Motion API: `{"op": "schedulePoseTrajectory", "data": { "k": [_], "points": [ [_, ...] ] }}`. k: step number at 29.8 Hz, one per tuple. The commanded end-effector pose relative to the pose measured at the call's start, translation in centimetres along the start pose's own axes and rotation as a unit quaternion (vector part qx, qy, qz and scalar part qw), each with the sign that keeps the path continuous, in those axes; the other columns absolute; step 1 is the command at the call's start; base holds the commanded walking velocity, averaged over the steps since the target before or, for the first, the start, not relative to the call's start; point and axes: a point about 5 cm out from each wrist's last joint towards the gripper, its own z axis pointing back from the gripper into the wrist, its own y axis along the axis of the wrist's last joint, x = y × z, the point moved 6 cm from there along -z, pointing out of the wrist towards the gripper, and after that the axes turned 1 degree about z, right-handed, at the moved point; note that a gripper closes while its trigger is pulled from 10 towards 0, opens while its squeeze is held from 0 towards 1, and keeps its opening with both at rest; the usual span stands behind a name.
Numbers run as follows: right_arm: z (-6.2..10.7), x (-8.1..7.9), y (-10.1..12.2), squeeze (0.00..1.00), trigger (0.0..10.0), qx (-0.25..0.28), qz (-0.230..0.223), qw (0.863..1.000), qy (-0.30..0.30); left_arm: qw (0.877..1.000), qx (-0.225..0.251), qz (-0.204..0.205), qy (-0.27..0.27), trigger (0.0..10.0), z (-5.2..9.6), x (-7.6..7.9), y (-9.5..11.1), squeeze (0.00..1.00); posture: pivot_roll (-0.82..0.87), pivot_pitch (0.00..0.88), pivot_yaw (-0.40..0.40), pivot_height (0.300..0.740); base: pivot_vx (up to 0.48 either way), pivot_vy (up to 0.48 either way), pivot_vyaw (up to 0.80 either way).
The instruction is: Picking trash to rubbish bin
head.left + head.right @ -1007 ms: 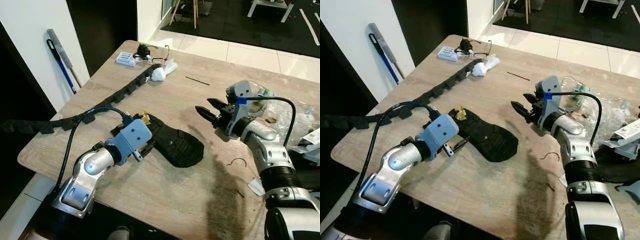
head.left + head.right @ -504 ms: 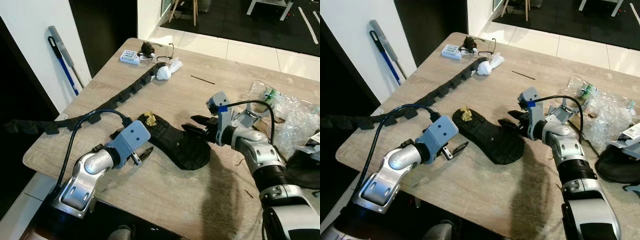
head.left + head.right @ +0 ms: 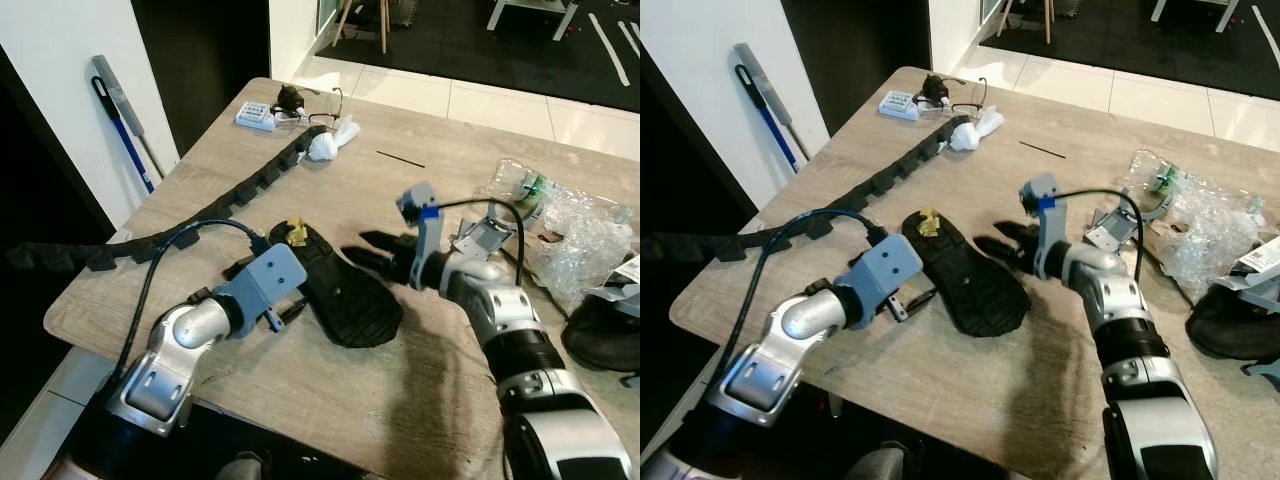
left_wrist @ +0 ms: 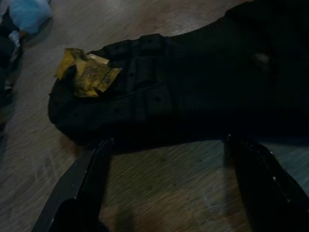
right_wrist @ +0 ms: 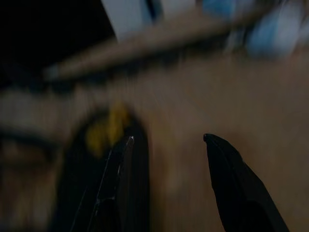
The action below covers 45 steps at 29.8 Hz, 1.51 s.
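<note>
At the middle of the bench [image 3: 330, 420] lies the black shoe sole [image 3: 335, 283], a yellow scrap [image 3: 294, 232] at its 11 o'clock end. Left claw [image 3: 910, 300] spread wide at the sole's 8 o'clock edge; right claw [image 3: 368, 254] parted too, hovering over the 2 o'clock side. Best play, I'd say: straddle one thin edge squarely, then pinch firmly so the floppy sole doesn't slip.

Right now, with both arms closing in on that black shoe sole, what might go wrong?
The left tool is open, one long side of the shoe sole in front of it; a push could slide it rather than grip it.

The right tool, also open, hovers over the opposite side, so the tools might collide.

The yellow scrap sits loosely on the sole's end and could fall off when lifted.
</note>
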Motion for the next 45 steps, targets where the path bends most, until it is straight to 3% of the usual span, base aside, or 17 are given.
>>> {"op": "schedulePoseTrajectory", "data": {
  "k": [1,12,13,15,17,19,20,21,22,23,29,31,32,33,35,40,45],
  "points": [
    [-0.1,0.1,2.3,0.00,10.0,0.043,-0.013,0.999,-0.005,1.000,-0.015,0.001,-0.022,10.0,-0.2,1.4,-0.6,0.00,0.06,0.188,0.015,0.740,0.000,0.000,0.00],
    [-0.6,-0.7,6.1,0.00,10.0,0.108,-0.029,0.994,0.008,1.000,0.009,0.002,-0.015,10.0,-0.6,1.5,0.6,0.00,0.06,0.193,0.015,0.740,0.000,0.000,0.00],
    [-0.4,-0.3,5.5,0.00,10.0,0.088,-0.004,0.996,-0.002,1.000,0.004,-0.001,-0.009,10.0,-0.5,1.2,0.3,0.00,0.06,0.193,0.015,0.740,0.000,0.000,0.00],
    [-0.1,0.2,4.4,0.00,10.0,0.063,0.001,0.998,-0.009,1.000,-0.003,-0.003,-0.001,10.0,-0.2,0.6,-0.1,0.00,0.06,0.196,0.013,0.740,0.000,0.000,0.00],
    [0.1,0.5,3.6,0.00,10.0,0.044,0.000,0.999,-0.012,1.000,-0.009,-0.004,0.006,10.0,0.0,0.2,-0.5,0.00,0.06,0.199,0.013,0.740,0.000,0.000,0.00],
    [0.7,-0.2,1.0,0.00,10.0,-0.004,-0.023,1.000,0.010,1.000,-0.018,-0.001,0.020,10.0,0.5,-0.9,-1.1,0.00,0.06,0.202,0.014,0.740,0.000,0.000,0.00],
    [0.9,-0.7,-0.1,0.25,10.0,-0.021,-0.037,0.999,0.022,1.000,-0.017,0.002,0.024,10.0,0.7,-1.2,-1.1,0.00,0.06,0.202,0.014,0.740,0.000,0.000,0.00],
    [0.9,-0.7,-0.1,0.25,10.0,-0.021,-0.037,0.999,0.022,1.000,-0.017,0.002,0.024,10.0,0.7,-1.2,-1.1,0.00,0.06,0.202,0.014,0.740,0.000,0.000,0.00],
    [1.0,-1.2,-1.1,0.66,10.0,-0.034,-0.046,0.998,0.031,0.999,-0.017,0.004,0.028,10.0,0.8,-1.4,-1.2,0.00,0.06,0.204,0.015,0.740,0.000,0.000,0.00],
    [1.1,-1.7,-2.0,1.00,10.0,-0.044,-0.057,0.997,0.037,0.999,-0.018,0.004,0.029,10.0,0.8,-1.5,-1.2,0.00,0.06,0.208,0.017,0.740,0.000,0.000,0.00],
    [1.0,-2.4,-3.4,1.00,10.0,-0.048,-0.100,0.993,0.039,0.999,-0.020,0.003,0.030,10.0,0.8,-1.5,-1.3,0.00,0.06,0.211,0.019,0.740,0.000,0.000,0.00],
    [0.8,-2.4,-4.0,1.00,10.0,-0.044,-0.135,0.990,0.029,0.999,-0.018,0.004,0.031,10.0,0.7,-1.5,-1.1,0.00,0.06,0.215,0.019,0.740,0.000,0.000,0.00],
    [0.7,-2.3,-4.3,0.89,10.0,-0.044,-0.148,0.988,0.023,0.999,-0.016,0.004,0.031,10.0,0.7,-1.5,-1.0,0.00,0.06,0.216,0.019,0.740,0.000,0.000,0.00],
    [0.7,-2.3,-4.5,0.06,10.0,-0.044,-0.161,0.986,0.019,0.999,-0.014,0.005,0.033,10.0,0.7,-1.6,-0.9,0.00,0.06,0.216,0.020,0.740,0.000,0.000,0.00],
    [0.6,-2.3,-4.6,0.00,10.0,-0.043,-0.172,0.984,0.019,0.999,-0.010,0.008,0.037,10.0,0.6,-1.7,-0.7,0.00,0.06,0.216,0.020,0.740,0.000,0.000,0.00],
    [0.7,-2.4,-4.9,0.00,10.0,-0.048,-0.218,0.975,0.015,1.000,0.011,0.015,0.023,10.0,0.3,-0.9,0.3,0.00,0.06,0.216,0.019,0.740,0.000,0.000,0.00],
    [0.4,-3.6,-4.7,0.00,10.0,-0.051,-0.258,0.964,0.041,1.000,0.019,0.019,0.012,10.0,-0.1,0.0,0.8,0.00,0.06,0.216,0.019,0.740,0.000,0.000,0.00]
  ]
}}
